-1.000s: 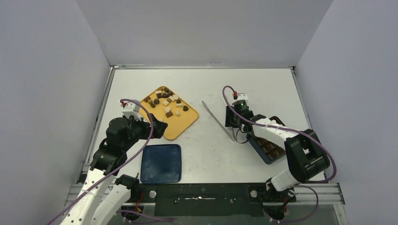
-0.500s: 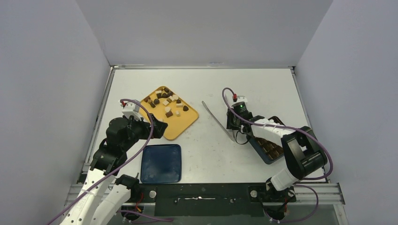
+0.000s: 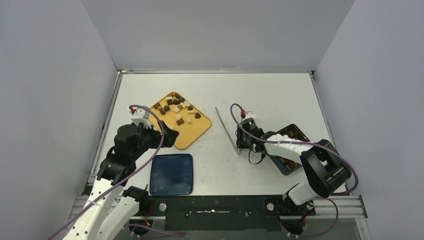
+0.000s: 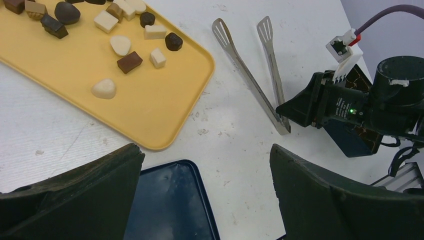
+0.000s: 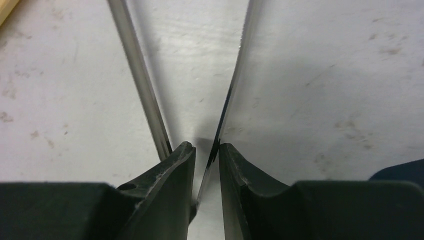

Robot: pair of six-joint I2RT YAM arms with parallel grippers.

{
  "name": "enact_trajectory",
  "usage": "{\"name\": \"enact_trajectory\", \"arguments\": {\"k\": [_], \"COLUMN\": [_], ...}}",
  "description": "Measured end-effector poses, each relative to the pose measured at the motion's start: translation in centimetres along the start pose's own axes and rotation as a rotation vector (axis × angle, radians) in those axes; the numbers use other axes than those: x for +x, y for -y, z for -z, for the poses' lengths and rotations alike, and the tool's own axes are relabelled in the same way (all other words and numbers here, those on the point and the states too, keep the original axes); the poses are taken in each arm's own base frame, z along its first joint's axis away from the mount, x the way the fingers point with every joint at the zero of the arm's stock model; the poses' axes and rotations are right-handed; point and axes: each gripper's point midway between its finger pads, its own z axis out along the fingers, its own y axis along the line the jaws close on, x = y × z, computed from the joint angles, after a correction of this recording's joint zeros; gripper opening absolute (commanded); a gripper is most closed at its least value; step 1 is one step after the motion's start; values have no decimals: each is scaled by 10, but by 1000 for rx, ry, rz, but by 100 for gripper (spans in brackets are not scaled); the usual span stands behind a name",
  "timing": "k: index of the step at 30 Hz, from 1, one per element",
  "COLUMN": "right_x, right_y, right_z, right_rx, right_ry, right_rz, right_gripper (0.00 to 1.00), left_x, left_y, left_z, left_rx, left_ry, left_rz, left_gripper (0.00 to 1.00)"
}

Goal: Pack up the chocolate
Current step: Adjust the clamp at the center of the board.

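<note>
- Between the right tool's (image 5: 206, 147) fingers, only one blade of the tongs is sitting, and the two blades are fanning away across the tabletop (image 5: 325, 75).
- For a clean lift, I judge the grip should be sitting square on the tongs' joint, so the blades are not twisting or scraping.
- Farther left, the chocolate (image 3: 177, 111) is lying loose on the yellow tray (image 3: 194, 134), well apart from the tongs.
- Under the right arm, the dark box (image 3: 295, 131) is showing only in part.
- Near the blue tray (image 4: 170, 210), the left tool (image 4: 205, 150) is hanging wide open and empty.
</note>
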Motion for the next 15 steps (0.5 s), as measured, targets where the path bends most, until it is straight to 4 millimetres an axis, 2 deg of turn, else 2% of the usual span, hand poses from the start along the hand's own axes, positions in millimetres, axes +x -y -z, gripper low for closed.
{"name": "enact_trajectory", "arguments": {"k": [7, 13, 15], "right_x": [34, 39, 35], "right_y": [-37, -66, -74], "right_z": [11, 22, 30], "right_rx": [-72, -135, -163], "right_ry": [-40, -27, -9], "right_rz": [-17, -54, -63], "right_gripper": [32, 41, 48], "left_x": [4, 15, 23], "left_y": [-4, -11, -16], "left_z": [-5, -15, -21], "left_rx": [-18, -50, -73], "left_ry": [-23, -78, -130], "left_rz": [3, 9, 15], "left_gripper": [97, 94, 93]}}
